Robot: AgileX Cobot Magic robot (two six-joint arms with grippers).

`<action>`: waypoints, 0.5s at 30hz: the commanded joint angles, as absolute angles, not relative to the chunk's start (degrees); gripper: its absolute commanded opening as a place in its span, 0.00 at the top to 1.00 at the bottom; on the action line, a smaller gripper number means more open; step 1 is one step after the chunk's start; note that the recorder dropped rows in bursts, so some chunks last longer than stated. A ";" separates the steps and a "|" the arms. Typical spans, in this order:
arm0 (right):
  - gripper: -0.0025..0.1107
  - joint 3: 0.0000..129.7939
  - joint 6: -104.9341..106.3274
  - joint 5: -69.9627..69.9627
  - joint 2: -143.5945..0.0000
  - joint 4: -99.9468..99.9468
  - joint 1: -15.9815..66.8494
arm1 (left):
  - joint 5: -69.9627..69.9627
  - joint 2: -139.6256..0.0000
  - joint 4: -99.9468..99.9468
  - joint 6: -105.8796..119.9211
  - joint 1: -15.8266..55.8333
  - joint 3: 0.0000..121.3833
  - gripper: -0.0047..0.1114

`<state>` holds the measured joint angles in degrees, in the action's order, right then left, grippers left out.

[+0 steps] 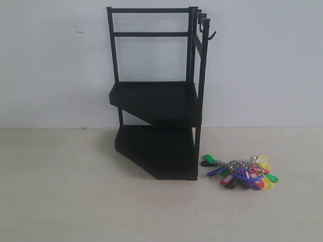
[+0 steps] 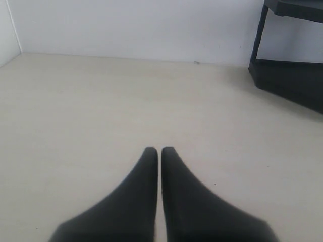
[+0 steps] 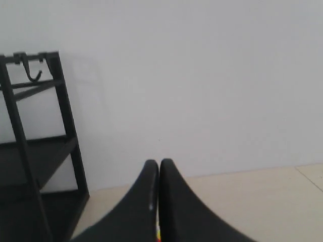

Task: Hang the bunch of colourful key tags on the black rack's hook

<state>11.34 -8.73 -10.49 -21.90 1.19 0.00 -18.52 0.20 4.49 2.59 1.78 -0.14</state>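
The colourful key tag bunch [image 1: 242, 174] lies flat on the table just right of the black rack [image 1: 156, 101]. The hook [image 1: 210, 36] juts from the rack's top right rail with nothing on it. Neither gripper shows in the exterior view. My left gripper [image 2: 159, 149] is shut and holds nothing, low over bare table, with the rack's lower tray [image 2: 287, 80] off to one side. My right gripper [image 3: 159, 162] is shut too, facing the wall. Only a sliver of the bunch's colours [image 3: 159, 236] peeks through the gap low between its fingers. The rack [image 3: 65, 121] and hook [image 3: 34, 75] stand beside it.
A plain white wall [image 1: 262, 75] runs behind the rack. The pale table [image 1: 60, 191] spreads to the left and front of the rack. Shorter black stubs sit on the top rail next to the hook.
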 commanded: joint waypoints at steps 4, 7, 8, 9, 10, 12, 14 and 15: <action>0.98 27.63 2.65 13.14 -40.15 9.50 0.02 | -17.84 0.00 4.89 2.61 1.59 0.00 0.92; 0.98 35.46 19.31 21.55 -48.08 5.31 0.02 | -17.84 0.00 4.89 2.61 1.59 0.00 0.92; 0.98 39.28 31.42 26.64 -52.42 -0.98 0.02 | -17.84 0.00 4.89 2.61 1.59 0.00 0.92; 0.98 41.19 36.36 29.71 -54.25 -4.88 0.02 | -17.84 0.00 4.89 2.61 1.59 0.00 0.92; 0.98 43.97 45.05 34.30 -58.50 -11.69 0.02 | -17.84 0.00 4.89 2.61 1.59 0.00 0.92; 0.98 46.46 52.47 36.95 -62.81 -17.43 0.02 | -17.84 0.00 4.89 2.61 1.59 0.00 0.92; 0.98 49.73 56.50 38.11 -69.31 -20.71 0.02 | -17.84 0.00 4.89 2.61 1.59 0.00 0.92; 0.98 51.12 57.53 39.47 -72.34 -20.80 0.44 | -17.84 0.00 4.89 2.61 1.59 0.00 0.92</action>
